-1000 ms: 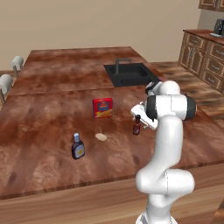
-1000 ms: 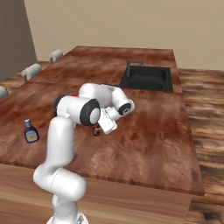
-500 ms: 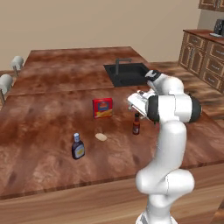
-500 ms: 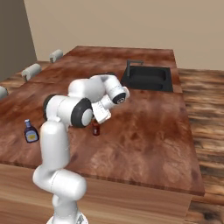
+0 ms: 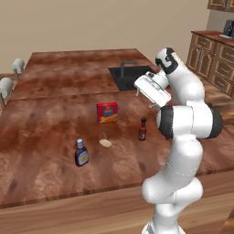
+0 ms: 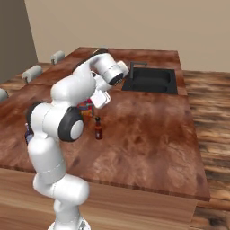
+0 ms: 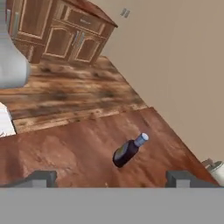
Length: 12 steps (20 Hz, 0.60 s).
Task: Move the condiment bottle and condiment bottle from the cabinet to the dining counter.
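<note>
arm: I have it rising from the base, folded at a dark elbow joint, the upper link arching up and forward over the bench (image 5: 55, 114)
wrist: I see it bent back at the top of the arch, so the hand points down and to the robot's left
hand (image 5: 145, 89): raised clear above the bench, tilted, touching nothing
jaws: I read them spread wide, with nothing between them
fingertips (image 7: 41, 178): in the hand view I see both dark tips well apart at the bottom edge, bare bench surface showing between them
hand in right base view (image 6: 99, 97): hangs below the bent wrist, partly hidden by the upper link
</note>
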### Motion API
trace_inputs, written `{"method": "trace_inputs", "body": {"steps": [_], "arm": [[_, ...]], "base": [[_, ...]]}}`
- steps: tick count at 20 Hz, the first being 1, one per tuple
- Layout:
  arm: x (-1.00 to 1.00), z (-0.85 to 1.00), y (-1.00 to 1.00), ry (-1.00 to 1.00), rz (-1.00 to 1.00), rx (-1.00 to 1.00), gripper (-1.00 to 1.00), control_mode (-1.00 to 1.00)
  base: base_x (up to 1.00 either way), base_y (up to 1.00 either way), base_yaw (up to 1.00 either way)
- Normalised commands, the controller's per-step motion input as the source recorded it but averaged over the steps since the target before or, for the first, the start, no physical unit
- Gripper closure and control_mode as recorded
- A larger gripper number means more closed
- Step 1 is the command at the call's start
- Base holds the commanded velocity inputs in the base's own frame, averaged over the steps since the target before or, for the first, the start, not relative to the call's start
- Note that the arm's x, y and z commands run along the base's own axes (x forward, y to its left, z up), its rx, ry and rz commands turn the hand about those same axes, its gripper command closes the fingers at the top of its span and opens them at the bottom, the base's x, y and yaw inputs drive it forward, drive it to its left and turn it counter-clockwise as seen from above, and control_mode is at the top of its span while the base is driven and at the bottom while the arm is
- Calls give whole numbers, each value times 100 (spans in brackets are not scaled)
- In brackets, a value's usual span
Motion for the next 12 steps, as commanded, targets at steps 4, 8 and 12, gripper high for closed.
{"method": "trace_inputs", "body": {"steps": [4, 8, 12], "arm": [[-100, 57, 1, -96, 1, -21, -100, -100], [-100, 21, 4, -96, 1, -24, -100, -100], [-100, 1, 20, -91, 0, -26, -100, -100]], "base": [[0, 0, 0], [0, 0, 0], [0, 0, 0]]}}
